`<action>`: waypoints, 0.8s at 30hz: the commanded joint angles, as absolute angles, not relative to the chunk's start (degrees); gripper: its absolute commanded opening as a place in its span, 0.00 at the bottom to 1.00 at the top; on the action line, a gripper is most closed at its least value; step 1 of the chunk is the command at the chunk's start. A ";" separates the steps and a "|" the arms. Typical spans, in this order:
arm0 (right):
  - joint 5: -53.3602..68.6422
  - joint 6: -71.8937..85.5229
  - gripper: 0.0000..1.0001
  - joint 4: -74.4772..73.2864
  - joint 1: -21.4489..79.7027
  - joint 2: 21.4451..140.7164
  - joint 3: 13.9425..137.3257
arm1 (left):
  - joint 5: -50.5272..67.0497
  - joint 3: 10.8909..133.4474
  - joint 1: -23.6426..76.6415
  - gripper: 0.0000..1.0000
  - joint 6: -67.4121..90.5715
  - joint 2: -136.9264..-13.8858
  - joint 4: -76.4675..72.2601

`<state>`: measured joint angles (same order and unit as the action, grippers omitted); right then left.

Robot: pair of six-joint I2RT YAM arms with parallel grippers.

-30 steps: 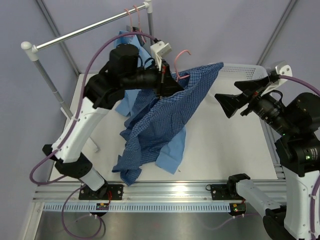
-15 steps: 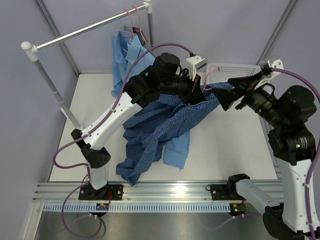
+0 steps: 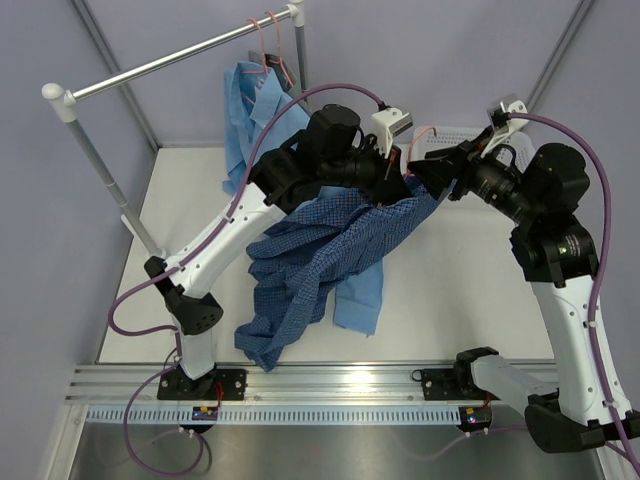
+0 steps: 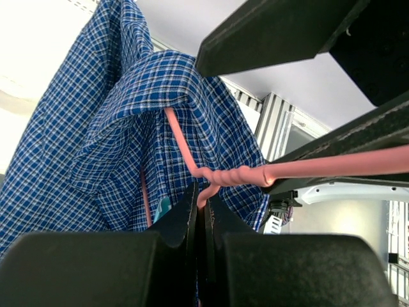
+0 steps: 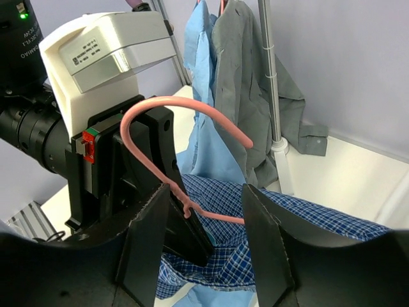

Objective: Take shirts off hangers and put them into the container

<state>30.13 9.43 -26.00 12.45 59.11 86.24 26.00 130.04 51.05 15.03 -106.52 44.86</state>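
Left wrist view shows the left gripper [image 4: 201,195] with its jaws pressed together on the pink hanger [image 4: 236,174], pinching the wire just below the twisted neck. The checked shirt [image 4: 96,141] hangs from that hanger, its collar draped over the sloping wire. From the right wrist, the right gripper [image 5: 206,192] is partly open, one finger on each side of the hanger's neck, with the hook curving up above them. I cannot tell whether either finger touches the wire. From above, both grippers meet over the far middle of the table [image 3: 460,290]. The checked shirt falls from there towards the near left, its lower part bunched on the tabletop. Light blue cloth [image 3: 358,300] lies under its near edge. The basket [image 3: 450,133] sits at the far right of the table, just behind the right gripper and largely hidden by that arm. No shirt can be seen in the part that shows. A light blue shirt [image 3: 250,110] and a grey shirt [image 5: 255,83] hang side by side from the rail [image 3: 180,55] at the far left.
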 commanded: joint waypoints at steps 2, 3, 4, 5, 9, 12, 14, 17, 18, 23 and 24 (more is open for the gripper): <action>31.73 10.11 0.55 -22.06 13.71 59.59 85.96 | 25.93 132.45 51.15 0.00 15.12 -105.73 39.20; 31.73 10.11 0.55 -21.97 13.71 59.76 85.96 | 25.84 132.45 51.15 0.00 15.12 -105.65 39.29; 32.16 10.19 0.53 -22.06 13.97 59.77 86.04 | 25.84 132.19 51.15 0.00 15.03 -105.64 39.29; 32.34 10.20 0.53 -22.15 14.06 60.03 86.04 | 25.75 132.10 51.15 0.00 15.03 -105.47 39.29; 32.26 10.37 0.52 -21.53 15.12 59.94 85.52 | 25.23 131.75 51.15 0.00 15.12 -105.29 39.29; 32.08 10.37 0.51 -21.62 15.55 59.94 85.08 | 24.79 131.75 51.15 0.00 15.12 -105.21 39.29; 31.64 10.37 0.49 -21.45 15.73 60.03 84.82 | 25.05 131.66 51.15 0.00 15.20 -105.20 39.20; 30.76 10.20 0.43 -21.10 15.73 60.03 83.94 | 25.92 131.57 51.15 0.00 15.38 -105.03 39.20; 30.67 10.20 0.42 -21.01 15.65 60.12 83.85 | 26.19 131.31 51.15 0.00 15.38 -104.86 39.29; 30.94 9.93 0.41 -20.74 15.82 61.08 84.02 | 27.24 129.91 51.15 0.00 14.68 -104.24 39.29; 31.02 9.84 0.38 -20.83 15.91 61.17 84.02 | 27.42 129.73 51.15 0.00 14.59 -103.98 39.29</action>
<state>31.11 10.15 -23.57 15.20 60.64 84.18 25.26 129.69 51.00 15.03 -106.52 44.21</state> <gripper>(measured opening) 0.392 0.044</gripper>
